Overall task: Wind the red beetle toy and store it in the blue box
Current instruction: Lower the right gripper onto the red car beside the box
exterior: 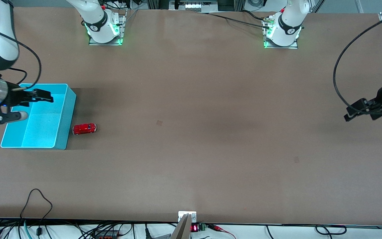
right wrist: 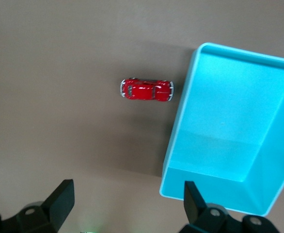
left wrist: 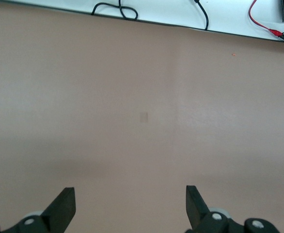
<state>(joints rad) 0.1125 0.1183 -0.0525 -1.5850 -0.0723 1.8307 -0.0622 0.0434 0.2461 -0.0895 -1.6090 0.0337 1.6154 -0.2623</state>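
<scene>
Step in hand: the opening of the task, by my reading; nothing is held and the toy has not been picked up for winding.

Red beetle toy (exterior: 84, 128): stands on its wheels on the brown table (exterior: 191, 132), just beside the long outer wall of the box on the side toward the left arm's end, not touching it as far as the right wrist view (right wrist: 146, 90) shows.

Blue box (exterior: 68, 113): sits open and empty at the right arm's end of the table; in the right wrist view (right wrist: 181, 136) its interior holds nothing.

Right gripper (exterior: 33, 104): hangs over the blue box, its fingers spread wide apart and empty; its wrist view (right wrist: 125, 204) looks down on both toy and box.

Left gripper (exterior: 355, 112): waits over the table at the left arm's end, well apart from toy and box, fingers wide apart on nothing (left wrist: 130, 206).

Next move: I judge the right gripper, being closest, should shift off the box toward the toy and descend with its fingers straddling the narrow body; the toy is tiny and glossy, so a centred grip matters. The close box wall leaves little room for a finger on that side.

Writing and brands: none can be read on the toy or the box; a small red lit display (exterior: 194, 228) at the table edge nearest the camera is too small to read.
</scene>
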